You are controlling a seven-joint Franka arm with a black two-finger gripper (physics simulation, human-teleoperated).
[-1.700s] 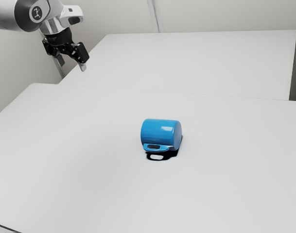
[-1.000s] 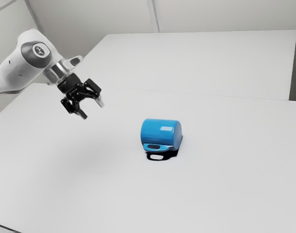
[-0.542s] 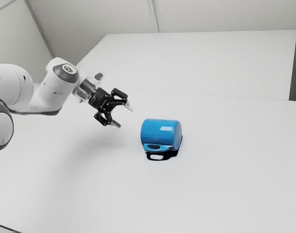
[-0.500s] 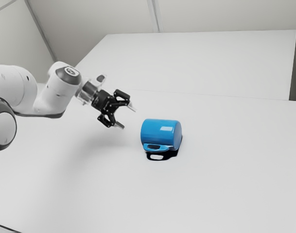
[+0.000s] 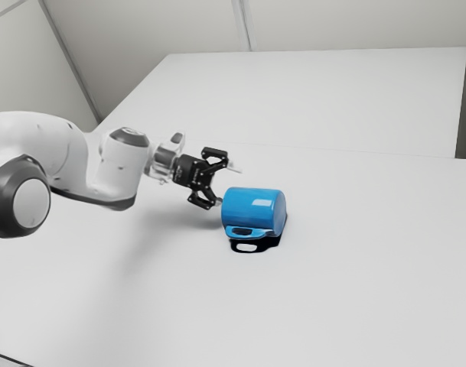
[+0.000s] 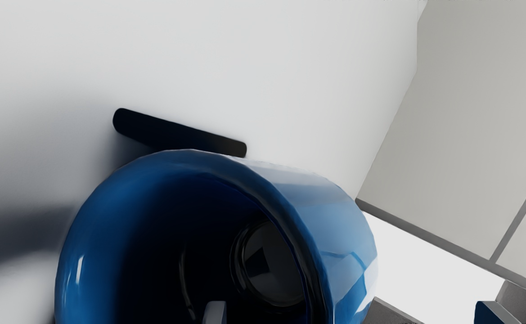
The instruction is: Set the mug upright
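- At the exterior view's left you see your white robot arm (image 5: 60,157), with dark rings at its joints, reaching toward the exterior view's right above the white table (image 5: 347,290).
- A thin dark line (image 5: 12,358) crosses the exterior view's lower left corner.
- Next along, your black gripper (image 5: 227,185) is at the mug's mouth end, tilted downward. Its jaws stand wide apart, and you have nothing clamped between them.
- In the wrist view you have one fingertip (image 6: 215,313) in front of the mug's dark opening and the other fingertip (image 6: 483,314) out past the mug's outer wall, so the stretch of wall nearest them lies across the gap. You cannot tell whether the first fingertip is inside the mouth, or whether it touches the rim.
- Right of the gripper in the exterior view, your blue mug (image 5: 252,205) lies on its side on the table, near the middle of that view. Its open mouth faces the gripper and its closed base points toward the exterior view's right.
- The mug's handle (image 5: 259,234) is low on the side nearest the exterior camera, with a black shadow (image 5: 271,243) on the table just beside it.
- Farther back, beyond the table, you see a broad white surface (image 5: 317,99) stretching toward the exterior view's right, with a pale grey wall (image 5: 355,23) behind it.
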